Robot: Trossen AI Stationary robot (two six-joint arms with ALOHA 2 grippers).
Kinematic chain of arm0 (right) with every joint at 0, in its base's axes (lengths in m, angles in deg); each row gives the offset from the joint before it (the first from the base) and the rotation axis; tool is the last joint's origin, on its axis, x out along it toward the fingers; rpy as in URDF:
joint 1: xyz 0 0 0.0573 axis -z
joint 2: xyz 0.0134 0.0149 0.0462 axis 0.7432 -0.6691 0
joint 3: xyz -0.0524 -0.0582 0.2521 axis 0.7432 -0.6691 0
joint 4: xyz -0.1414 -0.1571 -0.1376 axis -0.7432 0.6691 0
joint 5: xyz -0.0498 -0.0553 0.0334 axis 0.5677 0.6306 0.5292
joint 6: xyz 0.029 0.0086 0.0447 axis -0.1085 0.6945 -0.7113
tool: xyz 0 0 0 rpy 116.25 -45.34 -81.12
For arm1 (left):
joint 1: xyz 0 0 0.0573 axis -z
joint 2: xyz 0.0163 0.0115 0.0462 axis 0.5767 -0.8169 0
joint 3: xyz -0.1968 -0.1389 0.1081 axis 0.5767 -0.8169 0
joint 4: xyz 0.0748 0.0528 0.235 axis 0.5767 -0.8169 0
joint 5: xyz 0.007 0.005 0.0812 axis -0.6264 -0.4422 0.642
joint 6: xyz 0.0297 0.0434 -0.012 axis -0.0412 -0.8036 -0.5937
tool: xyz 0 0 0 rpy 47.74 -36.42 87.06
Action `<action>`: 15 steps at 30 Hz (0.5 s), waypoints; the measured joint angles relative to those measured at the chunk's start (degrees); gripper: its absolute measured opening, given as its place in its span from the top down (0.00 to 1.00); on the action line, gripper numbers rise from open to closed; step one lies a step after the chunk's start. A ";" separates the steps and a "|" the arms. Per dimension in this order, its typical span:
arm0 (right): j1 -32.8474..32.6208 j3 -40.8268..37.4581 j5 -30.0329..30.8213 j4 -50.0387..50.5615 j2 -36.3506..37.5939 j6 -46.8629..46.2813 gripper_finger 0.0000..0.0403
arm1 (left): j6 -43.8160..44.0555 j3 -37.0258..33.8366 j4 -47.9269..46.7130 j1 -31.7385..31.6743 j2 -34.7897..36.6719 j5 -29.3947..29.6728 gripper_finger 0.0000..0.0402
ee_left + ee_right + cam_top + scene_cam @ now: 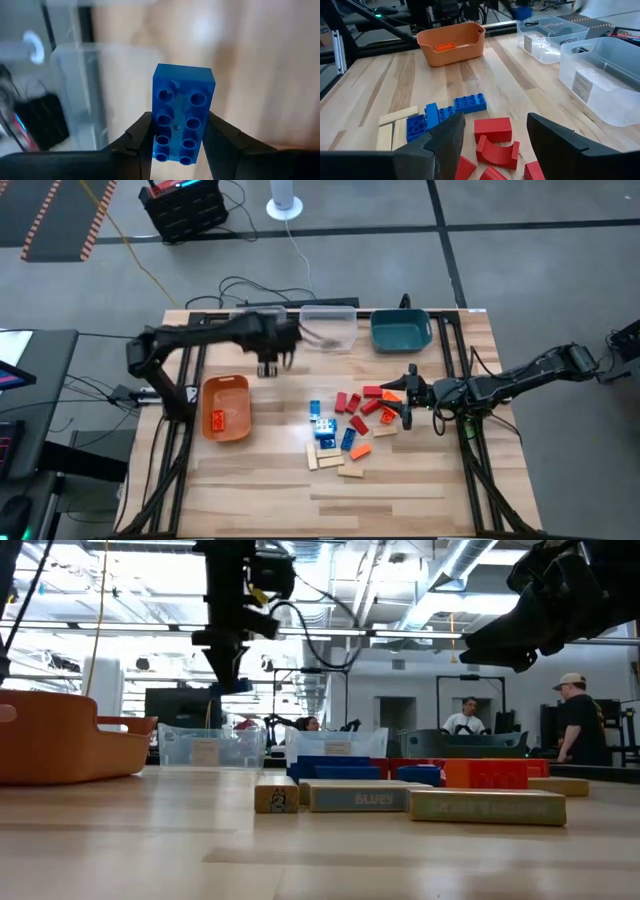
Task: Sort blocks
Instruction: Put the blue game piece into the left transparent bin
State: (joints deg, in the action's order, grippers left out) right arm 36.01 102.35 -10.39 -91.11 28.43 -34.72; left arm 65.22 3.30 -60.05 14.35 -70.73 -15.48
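My left gripper (pixel 270 367) hangs above the table between the orange bin (pixel 226 408) and a clear bin (pixel 330 326). It is shut on a blue studded brick (pixel 183 114). It also shows high up in the low view (pixel 226 662). My right gripper (pixel 408 398) is open and empty over the right side of the block pile (pixel 345 425). Its fingers (pixel 451 141) stand above red blocks (pixel 493 130). Blue bricks (pixel 470 103) and tan wooden pieces (pixel 395 116) lie flat on the table beside them. An orange brick (pixel 445 46) lies in the orange bin. My left gripper pinches the blue brick by its two long sides (pixel 156 131) between its two fingers (pixel 142 136), toward one end of the brick. The brick's studded face shows to the wrist camera. The brick is lifted clear of the table.
A teal bin (pixel 401 330) stands at the far right, and two clear bins (pixel 550 31) (pixel 606 75) stand along the far edge. Bare wood lies at the table's near side (pixel 330 500). People stand in the room beyond (pixel 580 720).
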 joint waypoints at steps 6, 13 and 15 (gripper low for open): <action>0.00 0.00 0.00 -0.02 0.00 0.00 0.38 | 0.32 -0.07 3.73 -11.95 -0.09 -0.34 0.69; 0.00 0.00 -0.02 -0.02 0.00 -0.45 0.38 | 0.54 -0.07 7.45 -20.39 -6.32 -4.19 0.69; 0.00 0.00 -0.02 -0.04 0.00 -0.46 0.38 | 0.91 -0.09 8.12 -22.06 -8.79 -5.74 0.69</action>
State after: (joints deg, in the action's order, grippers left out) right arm 36.01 102.35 -10.41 -91.15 28.43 -35.18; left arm 66.13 3.21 -51.93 -7.72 -79.51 -21.22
